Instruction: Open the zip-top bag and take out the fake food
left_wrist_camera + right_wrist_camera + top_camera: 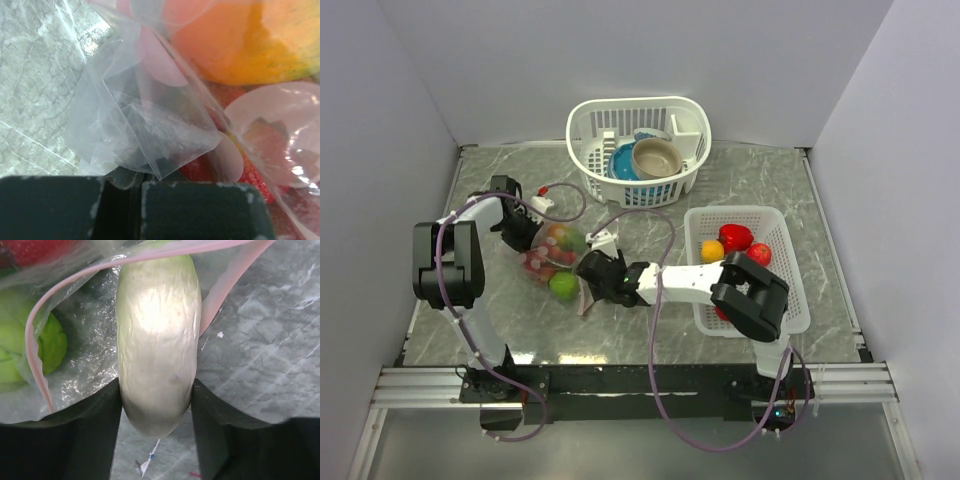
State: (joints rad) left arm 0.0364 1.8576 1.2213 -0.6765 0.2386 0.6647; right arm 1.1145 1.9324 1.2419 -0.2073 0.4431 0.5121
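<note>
The zip-top bag (552,258) lies on the table left of centre, holding fake food in red, orange and green. My left gripper (530,232) is at the bag's far left end, shut on a fold of its clear plastic (150,130); an orange fruit (240,45) and a red piece (260,170) press against the film. My right gripper (590,274) is at the bag's mouth. Both its fingers (107,410) touch the sides of a pale whitish-green vegetable (157,340) that sticks out past the pink zip strip (35,340). A green fruit (50,345) sits inside the bag.
A white basket (680,115) at the back holds a blue bowl (620,162) and a tan bowl (656,157). A white mesh tray (790,260) at the right holds a red pepper (735,237), an orange fruit (712,250) and another red piece (758,253).
</note>
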